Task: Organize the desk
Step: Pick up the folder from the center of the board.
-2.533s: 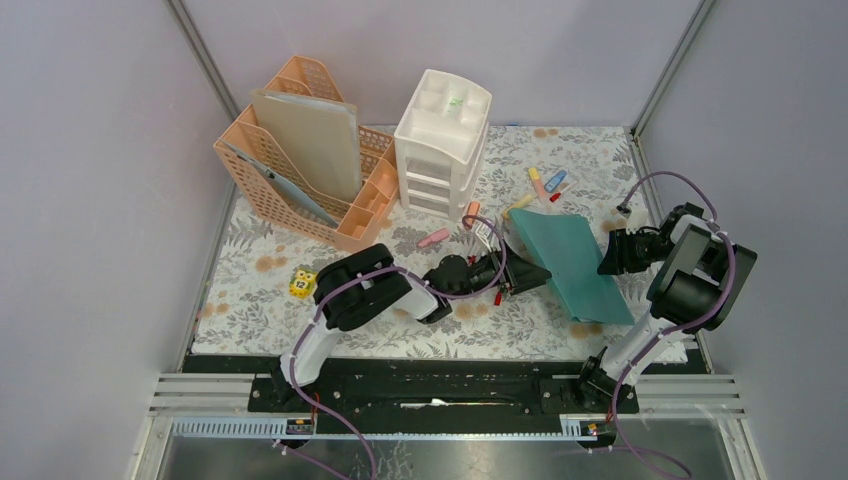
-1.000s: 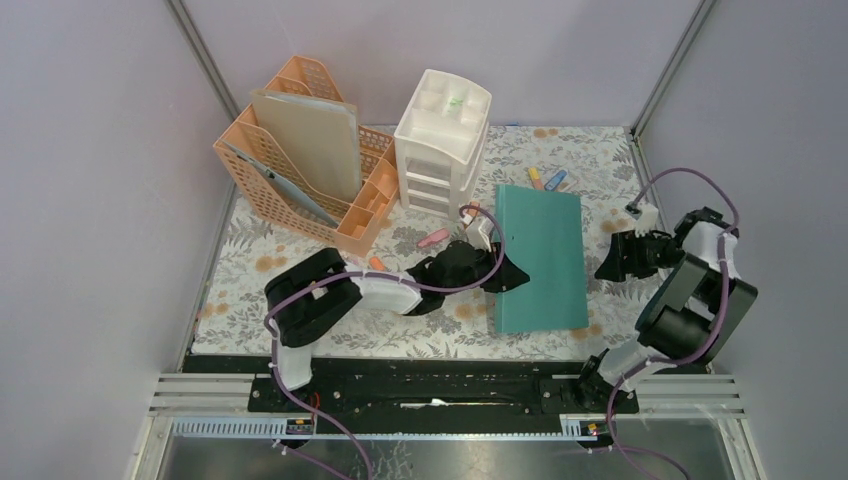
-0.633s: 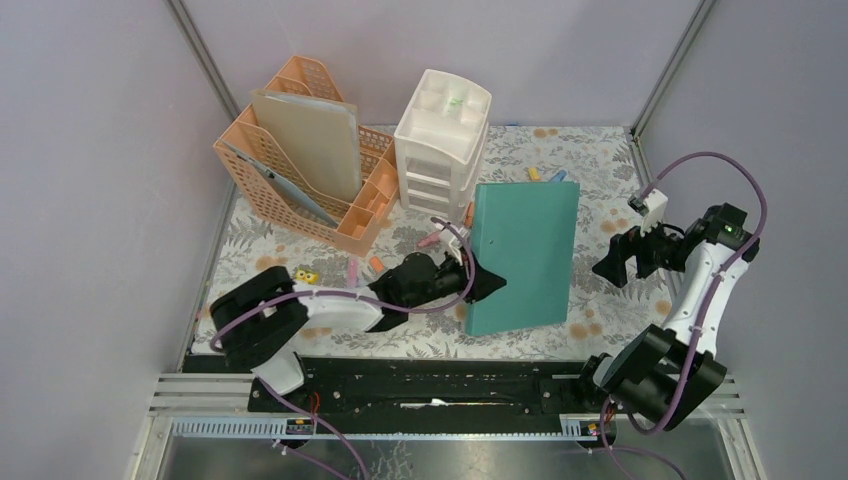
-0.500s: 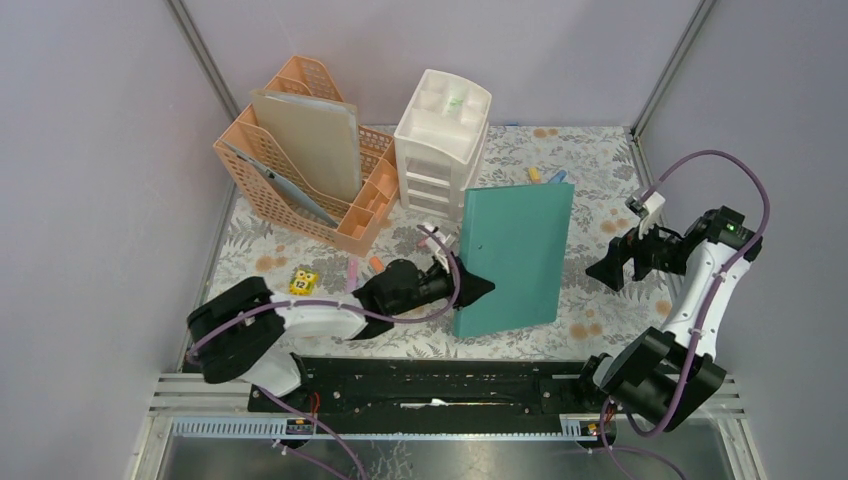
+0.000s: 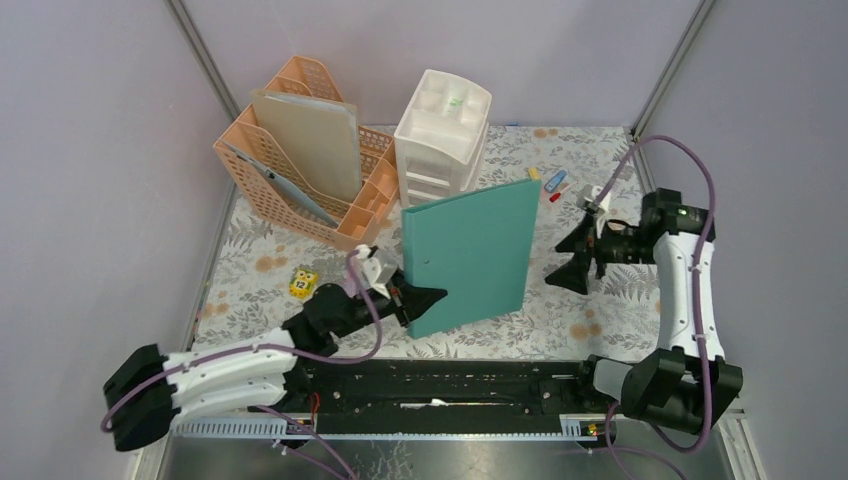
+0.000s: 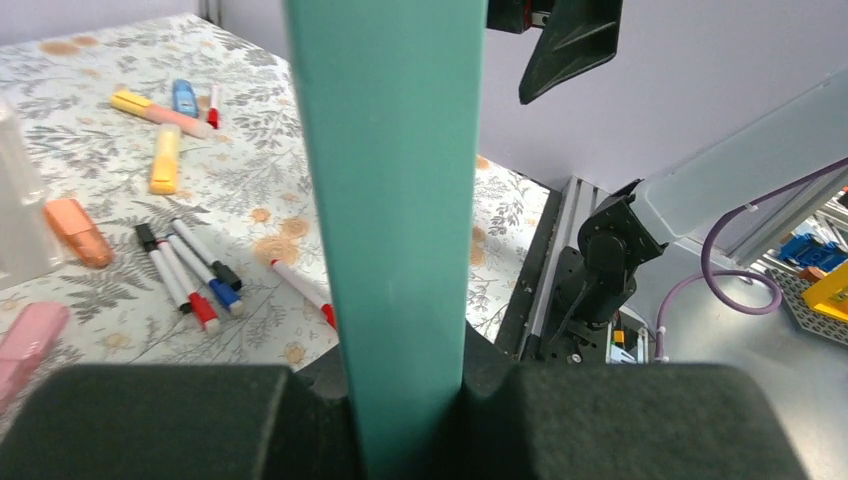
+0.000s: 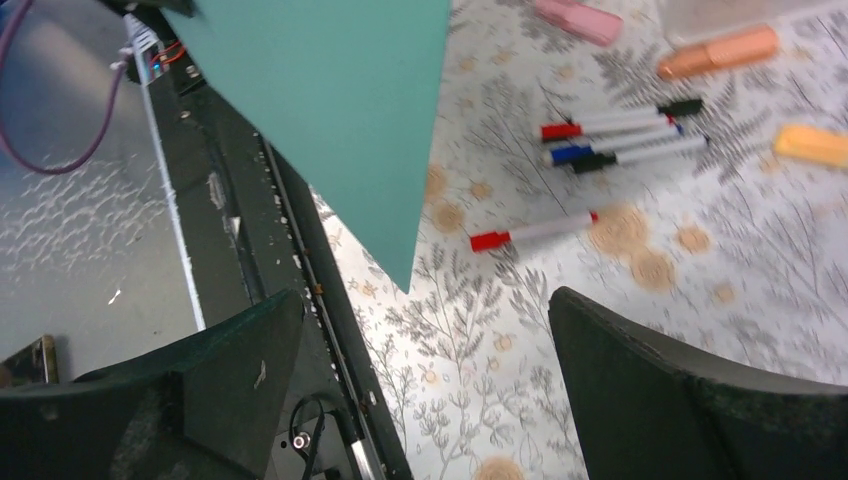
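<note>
**A:** What is held by the left gripper?

**B:** The green folder is pinched at its low left corner. The jaws are closed tight on it, with only the thin folder between them.

**A:** Is the folder laid on the desk?

**B:** No. It is held up on its edge, above the desk, in front of the white drawers.

**A:** And the right gripper?

**B:** It is opened very wide, and nothing is held in it. It is seen near the folder's right side, not touching it.

**A:** What is seen on the desk?

**B:** Some pens are scattered on the flowery cloth.
</note>
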{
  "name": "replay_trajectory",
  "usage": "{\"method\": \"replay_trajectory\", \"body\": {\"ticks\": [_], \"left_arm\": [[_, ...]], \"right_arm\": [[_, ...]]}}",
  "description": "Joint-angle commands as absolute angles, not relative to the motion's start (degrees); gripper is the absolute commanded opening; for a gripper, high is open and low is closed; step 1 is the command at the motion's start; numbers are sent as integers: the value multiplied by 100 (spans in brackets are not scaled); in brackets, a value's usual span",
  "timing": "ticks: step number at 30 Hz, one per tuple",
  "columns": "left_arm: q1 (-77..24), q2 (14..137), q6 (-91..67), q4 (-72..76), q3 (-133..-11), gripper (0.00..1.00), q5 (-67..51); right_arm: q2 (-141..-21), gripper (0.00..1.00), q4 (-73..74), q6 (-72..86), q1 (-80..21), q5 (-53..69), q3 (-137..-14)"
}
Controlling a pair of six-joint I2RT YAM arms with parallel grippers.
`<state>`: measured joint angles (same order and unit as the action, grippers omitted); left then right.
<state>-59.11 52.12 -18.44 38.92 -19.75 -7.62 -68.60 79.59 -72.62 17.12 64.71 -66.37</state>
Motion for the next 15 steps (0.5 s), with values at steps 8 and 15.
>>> {"method": "replay_trajectory", "body": {"ticks": [8, 15], "left_arm": [[-5225, 3353, -1600, 2649, -2260, 0, -1147], [-4509, 3634, -1916, 2681, -2683, 0, -2273]], "right_arm": [[-6972, 100, 6995, -6153, 407, 6933, -7460], [-6778, 100, 4996, -3937, -96, 6780, -7442]]}}
